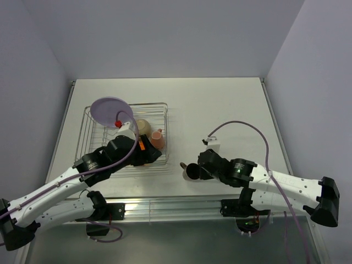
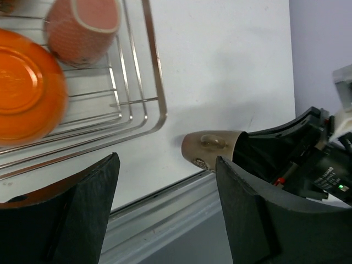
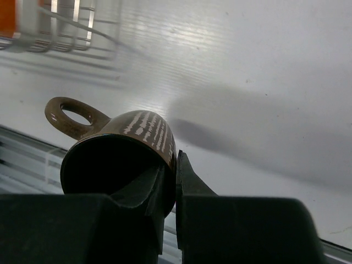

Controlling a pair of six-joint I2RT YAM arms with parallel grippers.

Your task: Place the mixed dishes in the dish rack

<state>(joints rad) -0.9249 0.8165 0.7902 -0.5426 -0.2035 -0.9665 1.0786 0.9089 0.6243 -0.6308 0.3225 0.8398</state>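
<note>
The left arm reaches over the silvery wire dish rack (image 1: 88,118), its left gripper (image 2: 166,165) spread wide and empty near the smooth orange bowl (image 2: 22,88) inside; further right, the right arm crouches low, right gripper (image 3: 175,159) pinched on the rim of the glossy dark cup (image 3: 137,129), just outside the rack

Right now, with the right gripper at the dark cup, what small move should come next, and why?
Probably lift the dark cup straight up: the right gripper pinches its wall, one finger inside, and it sits on the table right of the dish rack, the only dish outside it.
</note>
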